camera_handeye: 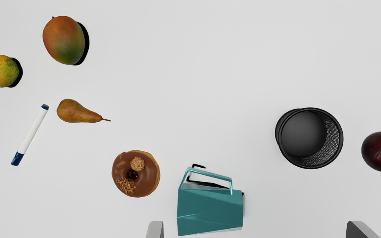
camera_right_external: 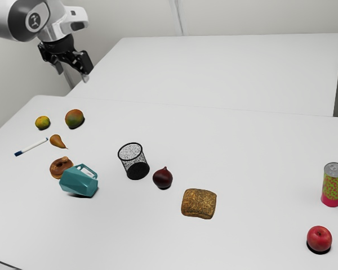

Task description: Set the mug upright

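The teal faceted mug (camera_right_external: 79, 181) lies on its side on the white table, its handle towards the black mesh cup's side. High above the table's far left corner in the exterior view is my black gripper (camera_right_external: 73, 66), well away from the mug. In the wrist view the same mug (camera_handeye: 210, 211) lies below my hand, with the handle standing out from its side. The fingers of my gripper (camera_handeye: 255, 229) are wide apart, and neither one holds anything.
Beside the mug sits a chocolate donut (camera_right_external: 61, 167). Around them lie a pear (camera_right_external: 57, 141), a marker (camera_right_external: 31, 147), a mango (camera_right_external: 74, 118) and a citrus fruit (camera_right_external: 43, 122). A mesh cup (camera_right_external: 134, 162), onion (camera_right_external: 163, 178) and bread (camera_right_external: 199, 203) are towards the exterior view's right.
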